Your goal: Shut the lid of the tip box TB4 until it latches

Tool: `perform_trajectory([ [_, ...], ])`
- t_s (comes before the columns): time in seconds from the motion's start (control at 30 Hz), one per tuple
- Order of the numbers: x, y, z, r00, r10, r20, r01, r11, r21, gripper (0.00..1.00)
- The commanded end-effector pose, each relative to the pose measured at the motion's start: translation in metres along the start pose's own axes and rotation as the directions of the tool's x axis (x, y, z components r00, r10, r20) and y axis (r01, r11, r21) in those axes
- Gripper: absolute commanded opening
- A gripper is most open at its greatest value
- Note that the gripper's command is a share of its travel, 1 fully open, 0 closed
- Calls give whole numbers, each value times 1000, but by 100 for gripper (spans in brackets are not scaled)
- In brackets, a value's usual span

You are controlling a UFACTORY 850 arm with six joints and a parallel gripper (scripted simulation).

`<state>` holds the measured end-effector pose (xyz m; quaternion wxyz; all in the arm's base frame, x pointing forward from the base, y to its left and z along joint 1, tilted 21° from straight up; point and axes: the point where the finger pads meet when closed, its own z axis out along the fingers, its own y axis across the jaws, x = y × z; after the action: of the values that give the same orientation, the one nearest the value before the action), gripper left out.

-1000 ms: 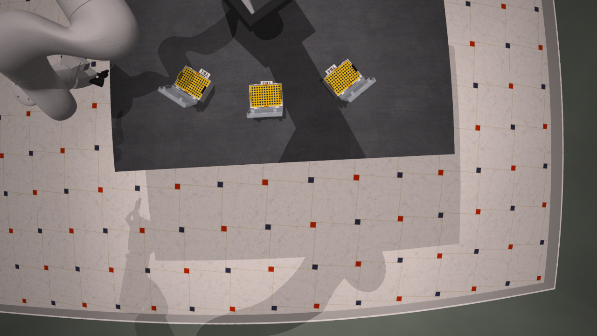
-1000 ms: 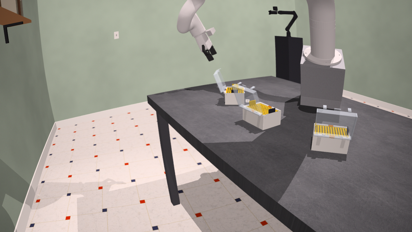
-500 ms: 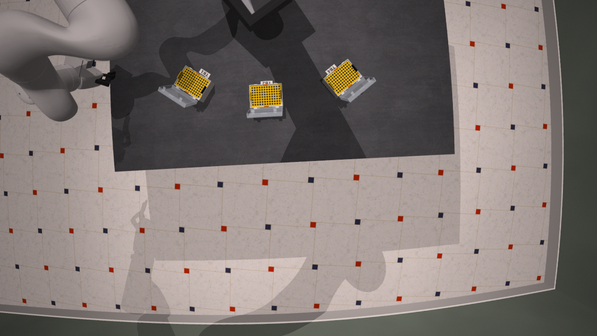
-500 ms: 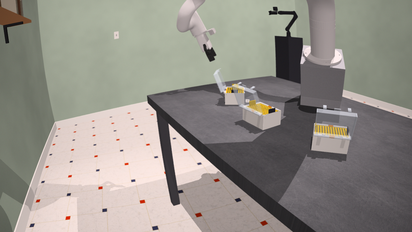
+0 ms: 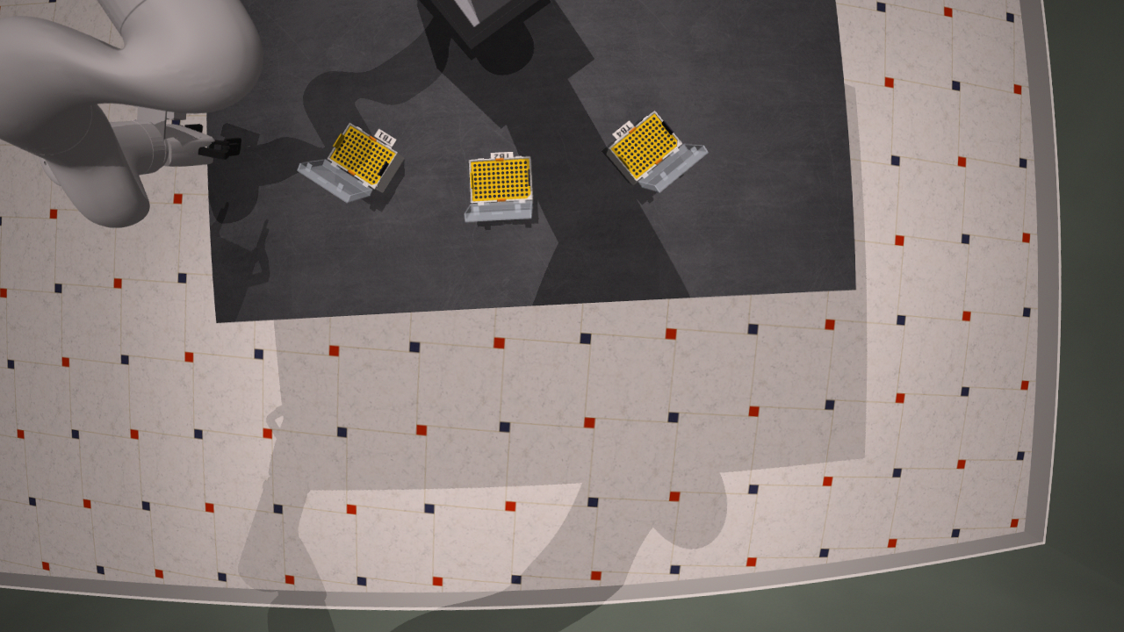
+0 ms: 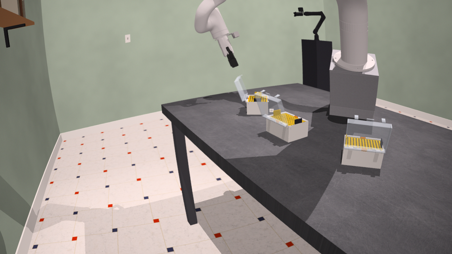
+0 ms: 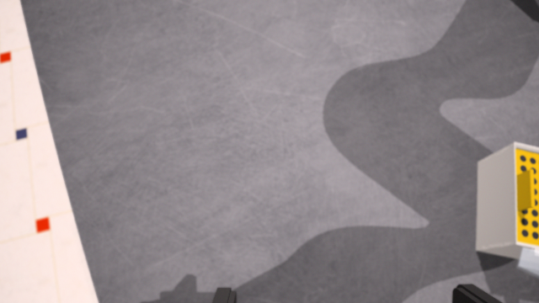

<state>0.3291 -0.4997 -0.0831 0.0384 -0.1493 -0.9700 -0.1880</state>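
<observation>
Tip box TB4 (image 5: pixel 644 145) (image 6: pixel 362 151) is a white box with a yellow tip rack. It stands flat at the right of the dark bench (image 5: pixel 746 70) (image 6: pixel 253 164), and its clear lid (image 5: pixel 677 165) (image 6: pixel 368 129) stands open. TB2 (image 5: pixel 500 180) (image 6: pixel 286 126) stands in the middle and TB1 (image 5: pixel 361 155) (image 6: pixel 256 104) (image 7: pixel 501 198) at the left, both with lids open. My gripper (image 5: pixel 227 147) (image 6: pixel 233 62) (image 7: pixel 347 300) is open and empty. It hangs high over the bench's left end, left of TB1 and far from TB4.
The robot's grey pedestal (image 6: pixel 354 88) stands at the back of the bench behind TB2. A black stand with a camera arm (image 6: pixel 316 60) is behind it. The bench edge and tiled floor (image 7: pixel 21 189) (image 5: pixel 471 440) lie just left of the gripper.
</observation>
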Motion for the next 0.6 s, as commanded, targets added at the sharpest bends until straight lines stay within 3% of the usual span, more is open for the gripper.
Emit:
perform_trajectory([
  [0.0,-2,18,0,995,-91,41,93,995,-38,100],
  [0.27,-3,40,1,977,-192,89,198,978,-67,100],
  [0.57,-6,76,0,915,-356,187,376,923,-84,100],
])
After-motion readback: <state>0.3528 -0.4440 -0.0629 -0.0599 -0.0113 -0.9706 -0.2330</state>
